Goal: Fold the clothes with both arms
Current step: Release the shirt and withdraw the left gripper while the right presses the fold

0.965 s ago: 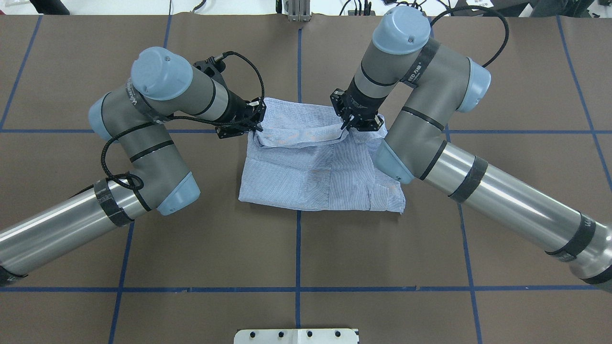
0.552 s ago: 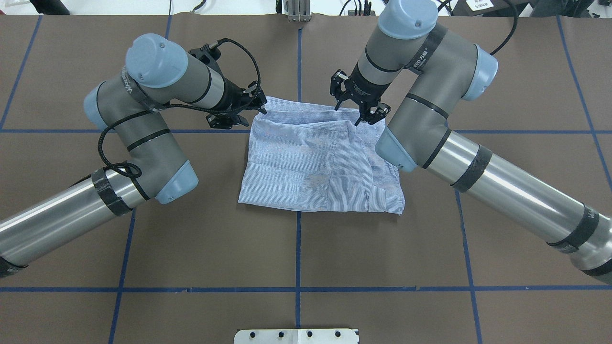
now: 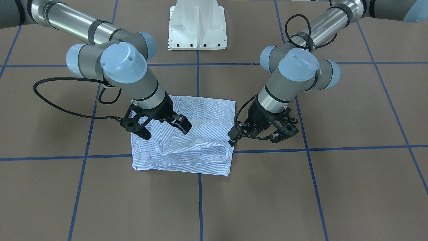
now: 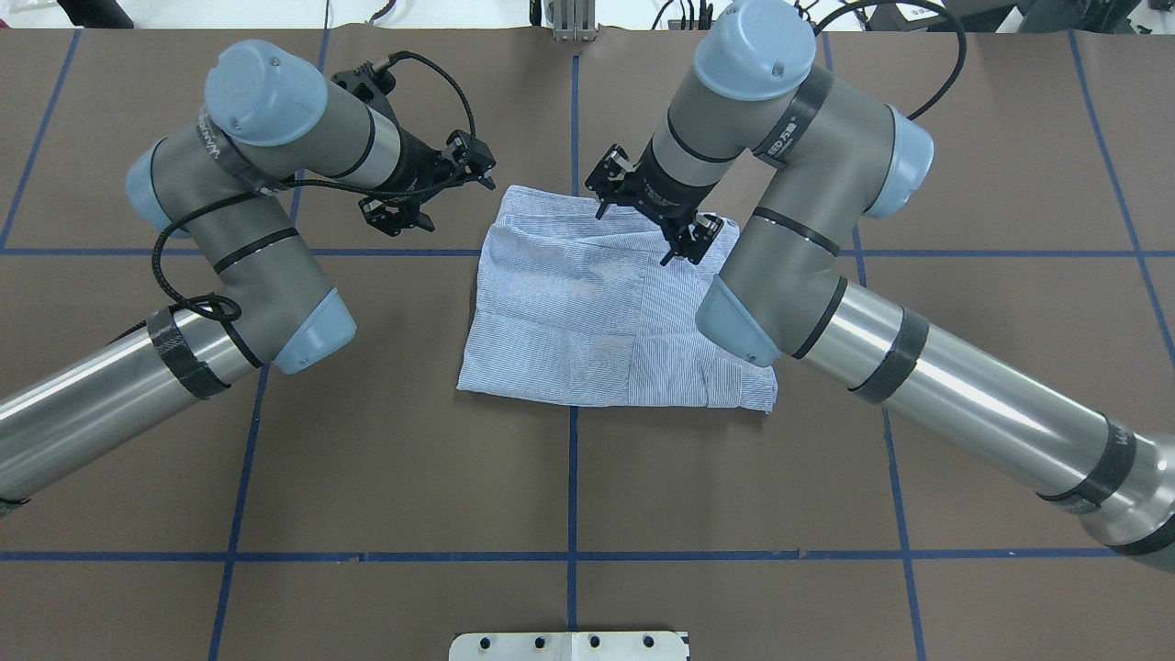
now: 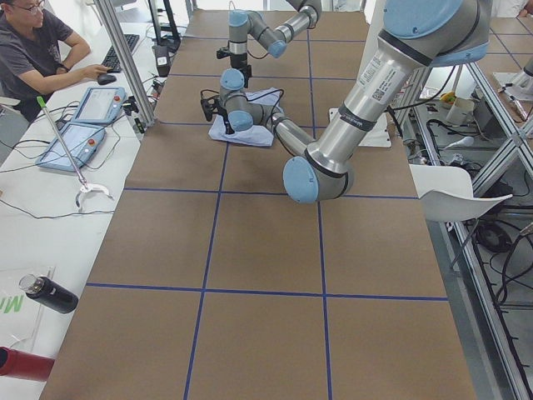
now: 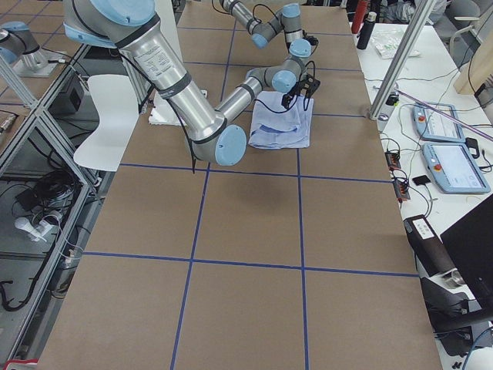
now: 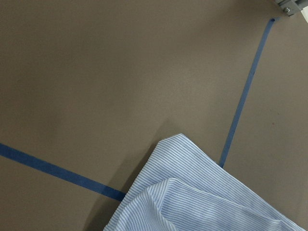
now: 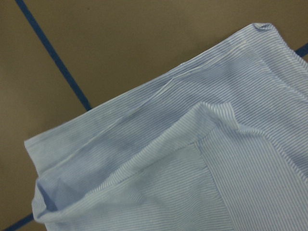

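While left pincer (image 3: 257, 137) and right pincer (image 3: 165, 132) gape, shirt (image 3: 187, 160) lies folded.

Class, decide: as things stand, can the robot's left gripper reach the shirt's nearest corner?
Probably yes. The left gripper hangs open beside the shirt, with only bare table between it and that corner.

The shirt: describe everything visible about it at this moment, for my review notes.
The shirt is thin, soft-looking light blue cloth with fine white stripes. It lies flat on the brown table, folded into a rough rectangle of several layers with slightly uneven edges. The top flap stops short of the far edge, so a lower layer shows there. The open right gripper hangs over that far edge and the open left gripper is beside the far corner. Neither grips it.
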{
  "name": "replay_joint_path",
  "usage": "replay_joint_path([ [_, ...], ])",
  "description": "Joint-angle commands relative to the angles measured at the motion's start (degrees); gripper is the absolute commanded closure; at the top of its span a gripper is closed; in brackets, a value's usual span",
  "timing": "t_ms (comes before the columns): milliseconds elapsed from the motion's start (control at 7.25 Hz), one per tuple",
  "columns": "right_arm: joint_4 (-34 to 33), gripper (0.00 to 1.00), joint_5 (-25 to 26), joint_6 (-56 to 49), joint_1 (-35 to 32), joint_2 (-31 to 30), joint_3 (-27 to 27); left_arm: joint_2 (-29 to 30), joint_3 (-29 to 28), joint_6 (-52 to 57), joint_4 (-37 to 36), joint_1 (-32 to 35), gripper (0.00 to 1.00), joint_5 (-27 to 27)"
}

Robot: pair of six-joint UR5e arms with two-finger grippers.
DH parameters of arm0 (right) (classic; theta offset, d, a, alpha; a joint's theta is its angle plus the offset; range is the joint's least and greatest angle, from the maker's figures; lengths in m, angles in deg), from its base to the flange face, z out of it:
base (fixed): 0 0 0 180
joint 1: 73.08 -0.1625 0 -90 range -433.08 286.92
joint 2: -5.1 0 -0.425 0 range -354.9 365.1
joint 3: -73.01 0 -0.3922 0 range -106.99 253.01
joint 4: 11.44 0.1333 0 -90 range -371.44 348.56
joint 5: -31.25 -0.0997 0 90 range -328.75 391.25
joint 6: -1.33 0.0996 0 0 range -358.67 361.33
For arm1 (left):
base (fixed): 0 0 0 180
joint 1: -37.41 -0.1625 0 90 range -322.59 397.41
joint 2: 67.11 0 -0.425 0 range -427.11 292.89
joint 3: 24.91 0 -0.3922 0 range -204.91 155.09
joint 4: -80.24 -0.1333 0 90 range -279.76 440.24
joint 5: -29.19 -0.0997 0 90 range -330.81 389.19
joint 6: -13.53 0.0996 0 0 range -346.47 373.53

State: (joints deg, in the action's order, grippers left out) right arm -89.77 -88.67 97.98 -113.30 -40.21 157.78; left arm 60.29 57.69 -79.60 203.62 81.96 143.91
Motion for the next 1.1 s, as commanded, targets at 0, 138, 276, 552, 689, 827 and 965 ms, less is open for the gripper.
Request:
replay_joint_path([
  [0, -0.42, 0.0, 10.7, -11.07, 7.67, 1.8, -0.13, -4.6, 3.52, 5.83, -0.86, 2.55, 0.0, 1.46],
  [138, -0.42, 0.0, 13.54, -18.18, 8.57, 1.9, -1.09, -6.71, 4.84, 10.12, -0.86, 4.65, 0.0, 3.21],
  [276, -0.34, 0.0, 14.79, -22.08, 8.67, 3.2, -4.32, -9.51, 6.5, 15.3, -0.86, 6.24, 0.0, 3.84],
  [552, 0.02, 0.0, 17.25, -25.45, 8.67, 9.17, -14.06, -11.39, 7.14, 20.09, -1.3, 8.88, 0.0, 5.15],
  [689, 0.28, 0.0, 19.61, -27.9, 8.58, 10.76, -17.41, -11.39, 7.05, 20.27, -2.26, 9.67, 0.0, 5.42],
  [827, 1.85, 0.0, 21.28, -28.88, 8.49, 12.43, -21.19, -11.56, 6.96, 21.23, -2.44, 9.68, 0.0, 5.43],
  [965, 9.17, 0.0, 22.87, -30.54, 8.4, 13.31, -26.71, -12.35, 7.05, 21.24, -2.36, 9.68, 0.0, 5.51],
])
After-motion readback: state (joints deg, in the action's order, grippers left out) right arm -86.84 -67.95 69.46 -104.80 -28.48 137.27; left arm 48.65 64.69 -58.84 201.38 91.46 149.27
